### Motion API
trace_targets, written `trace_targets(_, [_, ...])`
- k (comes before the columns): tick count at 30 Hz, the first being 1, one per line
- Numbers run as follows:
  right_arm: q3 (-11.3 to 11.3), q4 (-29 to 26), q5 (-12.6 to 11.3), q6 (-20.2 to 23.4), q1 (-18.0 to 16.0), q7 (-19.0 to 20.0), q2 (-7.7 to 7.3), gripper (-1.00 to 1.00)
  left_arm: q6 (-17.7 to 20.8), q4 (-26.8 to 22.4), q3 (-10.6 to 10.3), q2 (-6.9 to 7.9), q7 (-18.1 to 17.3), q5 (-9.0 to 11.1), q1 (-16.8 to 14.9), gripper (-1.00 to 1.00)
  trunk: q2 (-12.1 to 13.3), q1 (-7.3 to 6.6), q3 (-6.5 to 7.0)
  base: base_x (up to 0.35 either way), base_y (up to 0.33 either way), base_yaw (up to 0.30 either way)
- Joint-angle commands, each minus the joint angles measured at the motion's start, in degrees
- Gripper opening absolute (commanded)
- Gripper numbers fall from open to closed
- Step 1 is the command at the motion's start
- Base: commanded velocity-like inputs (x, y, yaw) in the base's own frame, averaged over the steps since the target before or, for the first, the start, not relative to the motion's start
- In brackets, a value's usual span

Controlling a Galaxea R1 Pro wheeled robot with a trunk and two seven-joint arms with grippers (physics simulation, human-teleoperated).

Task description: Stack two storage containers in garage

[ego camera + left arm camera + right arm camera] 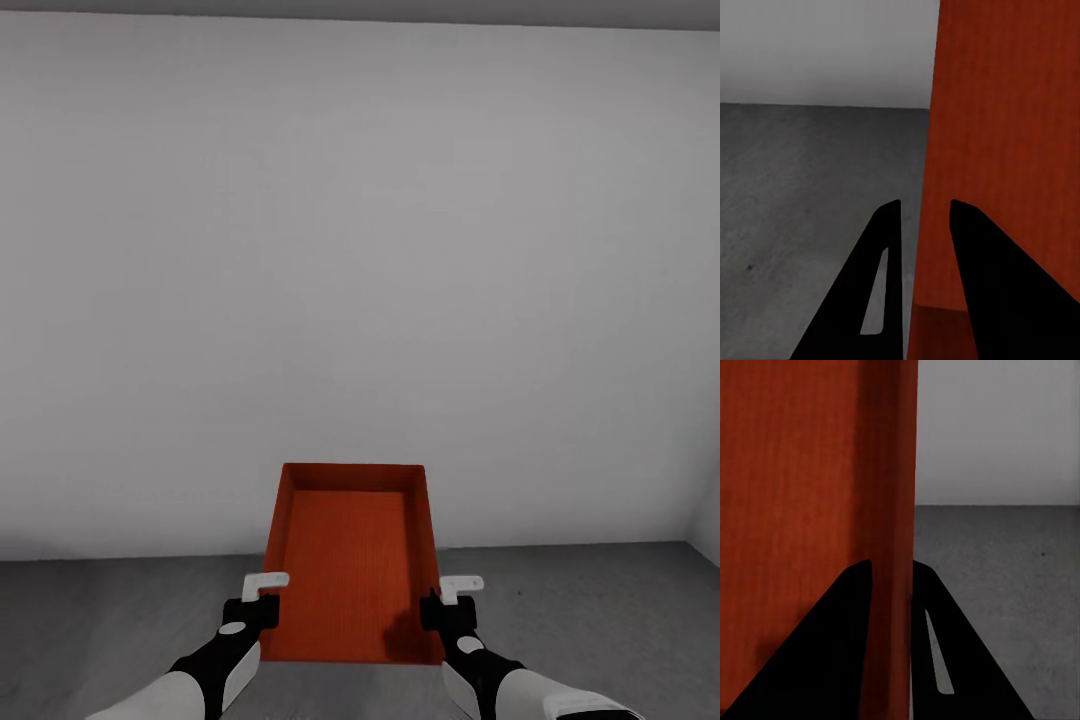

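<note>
Now carrying container (345, 560) at 12 o'clock, held above grey floor (120, 620) before pale wall (360, 250); left hand (266, 584) clamped on left wall, right hand (460, 587) on right wall; lower level, both sides together; release only once base sits flat.

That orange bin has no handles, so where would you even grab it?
By its long side walls, I'd say. The storage container is an open box with thin plain walls, so each pincer can straddle a rim from outside, one finger in, one out. That is how the left pincer and right pincer hold it, near the end closest to the robot.
</note>
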Motion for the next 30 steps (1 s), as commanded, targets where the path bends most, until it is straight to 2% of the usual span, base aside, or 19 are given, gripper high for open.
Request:
trace_targets(1, [-3.0,-0.6,2.0,0.1,-0.1,-0.2,0.03,-1.0,-0.3,0.2,0.8,0.0,0.6,0.2,0.0,-1.0,-0.1,0.01,-0.19,0.0,0.0,0.0])
trace_targets(30, [-3.0,-0.6,2.0,0.2,-0.1,-0.2,0.0,-1.0,-0.2,0.2,0.8,-0.09,0.7,0.2,0.0,-1.0,-0.1,0.01,-2.82,0.0,0.0,0.0])
